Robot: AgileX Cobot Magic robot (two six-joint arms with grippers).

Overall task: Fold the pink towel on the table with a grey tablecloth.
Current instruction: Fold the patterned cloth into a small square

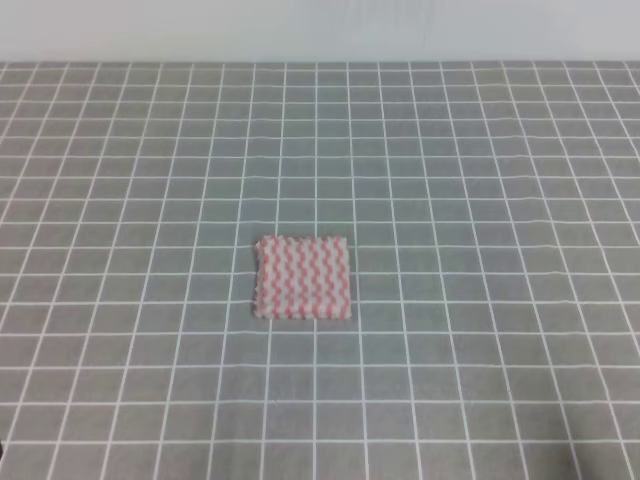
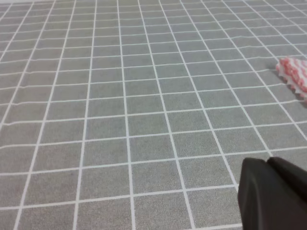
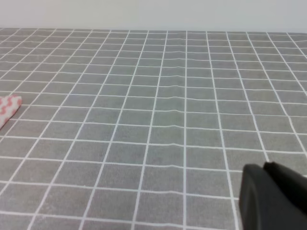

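Observation:
The pink towel (image 1: pixel 303 278) lies flat on the table with a grey tablecloth (image 1: pixel 470 150), near the middle and slightly towards the front. It is a small, nearly square patch with wavy pink-and-white stripes. Its corner shows at the right edge of the left wrist view (image 2: pixel 295 73) and at the left edge of the right wrist view (image 3: pixel 6 108). Neither gripper shows in the high view. Each wrist view shows only one dark finger, low at the right (image 2: pixel 273 194) (image 3: pixel 271 196), well away from the towel. No second finger shows, so I cannot tell the jaw opening.
The grid-lined cloth fills the views on all sides of the towel. A pale wall (image 1: pixel 320 28) runs along the far table edge. Slight ripples (image 3: pixel 184 98) cross the cloth in the right wrist view.

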